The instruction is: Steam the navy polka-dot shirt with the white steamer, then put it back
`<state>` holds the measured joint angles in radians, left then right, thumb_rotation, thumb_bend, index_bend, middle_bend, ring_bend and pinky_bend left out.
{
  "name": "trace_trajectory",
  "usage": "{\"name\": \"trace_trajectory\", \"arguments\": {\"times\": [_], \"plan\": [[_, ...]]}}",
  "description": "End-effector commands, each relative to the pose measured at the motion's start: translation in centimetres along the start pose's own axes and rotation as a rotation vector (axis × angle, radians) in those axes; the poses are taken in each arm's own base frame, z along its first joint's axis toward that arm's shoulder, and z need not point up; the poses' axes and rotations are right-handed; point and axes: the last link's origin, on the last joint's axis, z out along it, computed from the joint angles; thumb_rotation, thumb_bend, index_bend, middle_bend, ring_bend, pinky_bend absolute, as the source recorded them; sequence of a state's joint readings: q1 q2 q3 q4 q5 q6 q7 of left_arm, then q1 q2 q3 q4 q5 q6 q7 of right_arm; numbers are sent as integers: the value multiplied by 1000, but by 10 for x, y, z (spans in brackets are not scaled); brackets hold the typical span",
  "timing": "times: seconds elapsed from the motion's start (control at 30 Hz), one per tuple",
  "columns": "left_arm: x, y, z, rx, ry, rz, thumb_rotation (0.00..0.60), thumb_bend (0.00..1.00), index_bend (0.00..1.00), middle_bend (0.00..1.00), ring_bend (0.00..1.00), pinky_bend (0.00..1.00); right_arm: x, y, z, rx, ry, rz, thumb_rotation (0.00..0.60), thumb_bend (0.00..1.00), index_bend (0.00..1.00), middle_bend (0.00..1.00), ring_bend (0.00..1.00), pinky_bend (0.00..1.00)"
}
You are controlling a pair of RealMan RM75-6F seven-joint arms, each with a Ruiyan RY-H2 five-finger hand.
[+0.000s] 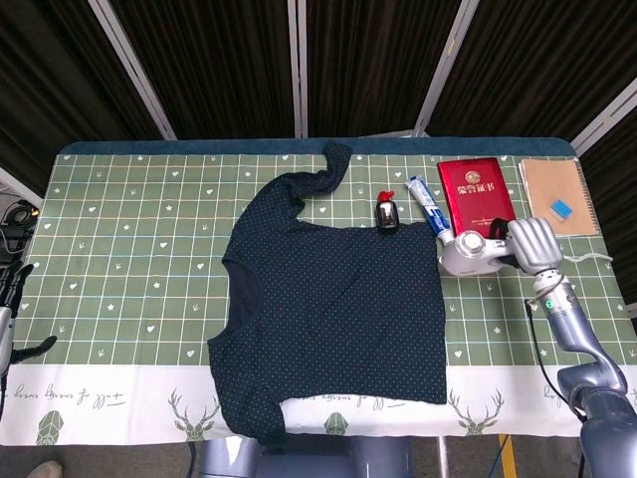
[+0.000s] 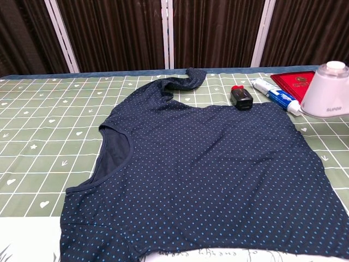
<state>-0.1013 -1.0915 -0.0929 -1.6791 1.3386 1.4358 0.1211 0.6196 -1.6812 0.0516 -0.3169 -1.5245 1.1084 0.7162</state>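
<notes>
The navy polka-dot shirt [image 1: 338,299] lies spread flat in the middle of the table, one sleeve reaching toward the far edge; the chest view shows the shirt [image 2: 207,169] filling the foreground. My right hand [image 1: 534,242] grips the handle of the white steamer [image 1: 470,252], just right of the shirt's edge. In the chest view the steamer [image 2: 329,90] hangs above the tablecloth at the far right; the hand itself is out of that frame. My left hand [image 1: 12,309] shows only at the left border, off the table, fingers apart and holding nothing.
Behind the steamer lie a toothpaste tube [image 1: 429,208], a red book [image 1: 478,197] and a brown notebook [image 1: 557,196] with a blue eraser on it. A small black bottle [image 1: 387,213] with a red cap sits at the shirt's far edge. The steamer's white cord [image 1: 587,261] trails right.
</notes>
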Motion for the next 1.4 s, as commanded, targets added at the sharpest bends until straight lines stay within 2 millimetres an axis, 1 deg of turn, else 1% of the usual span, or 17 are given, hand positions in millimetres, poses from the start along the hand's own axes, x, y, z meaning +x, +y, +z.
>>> {"name": "trace_trajectory", "arguments": {"times": [0.03,0.13,0.27,0.33,0.37,0.43,0.57,0.63,0.67,0.9,1.03,1.13,1.4], "plan": [[0,0,0,0,0,0,600,0,0,0,0,0,8,-16,-1,104,54,50,600,725,937,751,726,982],[0,0,1,-1,0,0,600,0,0,0,0,0,5,-39,-1,215,58,75,600,724,937,751,727,982],[0,-1,1,1,-2,-1,600,0,0,0,0,0,-9,-78,-4,395,21,54,600,723,936,751,728,982],[0,-1,1,1,-2,0,600,0,0,0,0,0,-16,-92,-8,459,0,40,600,724,935,751,728,982],[0,-1,1,1,-2,0,600,0,0,0,0,0,-22,-103,-11,513,-21,31,600,724,935,751,728,983],[0,-1,1,2,-2,0,600,0,0,0,0,0,-32,-120,-16,582,-46,22,600,724,935,751,728,983],[-1,-2,1,3,-5,-2,600,0,0,0,0,0,-48,-148,-26,667,-81,49,600,724,935,751,728,982],[-1,-2,2,3,-9,-1,600,0,0,0,0,0,-59,-166,-34,735,-114,57,600,724,935,751,728,982],[-1,-2,2,3,-9,-1,600,0,0,0,0,0,-63,-170,-37,748,-121,55,600,723,935,751,728,982],[-4,-2,3,3,-18,4,600,0,0,0,0,0,-79,-188,-52,815,-167,80,600,723,934,751,728,983],[-5,-2,3,5,-21,6,600,0,0,0,0,0,-85,-193,-56,826,-157,87,600,722,934,751,728,982],[-5,-2,3,6,-21,7,600,0,0,0,0,0,-87,-191,-55,815,-151,93,600,722,934,751,728,982],[-7,0,3,3,-27,11,600,0,0,0,0,0,-92,-169,-53,749,-151,58,600,721,932,749,728,982]]}}
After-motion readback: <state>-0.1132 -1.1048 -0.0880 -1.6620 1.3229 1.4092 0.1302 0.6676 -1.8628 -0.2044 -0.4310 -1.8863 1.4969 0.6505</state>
